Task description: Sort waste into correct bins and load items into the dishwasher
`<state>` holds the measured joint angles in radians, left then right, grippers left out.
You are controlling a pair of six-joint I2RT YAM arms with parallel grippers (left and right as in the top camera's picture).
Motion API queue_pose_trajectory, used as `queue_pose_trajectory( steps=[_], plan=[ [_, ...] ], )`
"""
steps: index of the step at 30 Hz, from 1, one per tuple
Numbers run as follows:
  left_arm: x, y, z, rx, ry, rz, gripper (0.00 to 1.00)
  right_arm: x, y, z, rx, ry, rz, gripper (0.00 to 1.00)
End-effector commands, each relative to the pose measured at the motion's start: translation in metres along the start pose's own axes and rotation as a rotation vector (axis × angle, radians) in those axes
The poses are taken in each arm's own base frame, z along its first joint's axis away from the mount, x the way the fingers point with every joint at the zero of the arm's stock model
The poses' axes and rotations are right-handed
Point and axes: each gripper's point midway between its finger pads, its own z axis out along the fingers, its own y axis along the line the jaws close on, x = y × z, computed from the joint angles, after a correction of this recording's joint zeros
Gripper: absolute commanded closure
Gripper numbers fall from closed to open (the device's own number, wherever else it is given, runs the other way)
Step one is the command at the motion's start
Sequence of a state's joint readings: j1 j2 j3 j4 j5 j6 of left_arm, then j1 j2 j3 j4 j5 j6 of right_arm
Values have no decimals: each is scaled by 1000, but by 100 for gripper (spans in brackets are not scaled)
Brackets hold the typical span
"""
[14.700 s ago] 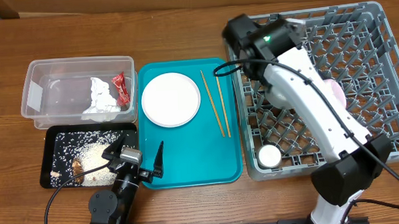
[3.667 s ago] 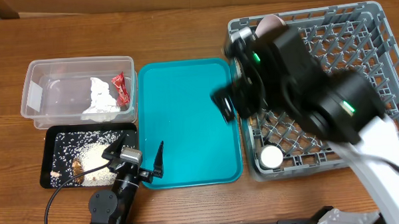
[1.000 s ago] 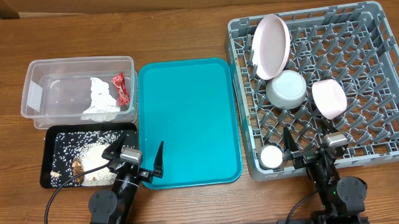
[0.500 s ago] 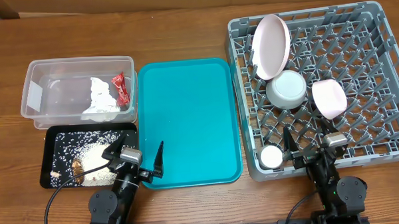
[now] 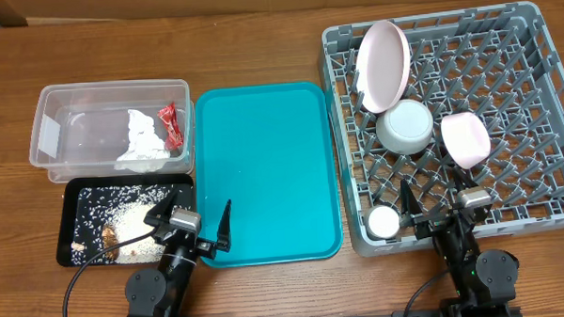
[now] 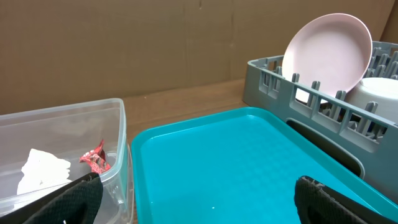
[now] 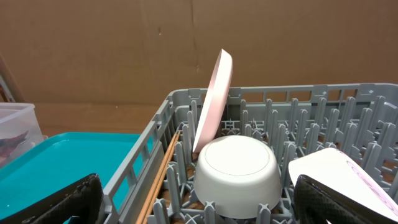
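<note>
left gripper (image 5: 191, 221) and right gripper (image 5: 435, 202) are shown spread, empty and still; teal tray (image 5: 268, 168) has been cleared into dish rack (image 5: 534, 93), so the task is judged finished.

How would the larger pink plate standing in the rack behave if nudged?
The plate stands on edge, tilted in the rack, so it might tip toward the bowl. It looks smooth and rigid: probably slippery, likely breakable.
</note>
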<state>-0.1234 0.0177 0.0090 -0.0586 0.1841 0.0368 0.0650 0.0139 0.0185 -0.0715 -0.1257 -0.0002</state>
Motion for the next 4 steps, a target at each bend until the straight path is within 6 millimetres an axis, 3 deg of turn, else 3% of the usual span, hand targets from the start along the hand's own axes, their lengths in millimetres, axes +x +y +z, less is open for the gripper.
queue_pose_trajectory(
  steps=[1,4],
  plan=[
    [1,0,0,1,-2,9,0,2,-3,0,14,-4,-1,0],
    [1,0,0,1,-2,9,0,2,-3,0,14,-4,-1,0]
  ],
)
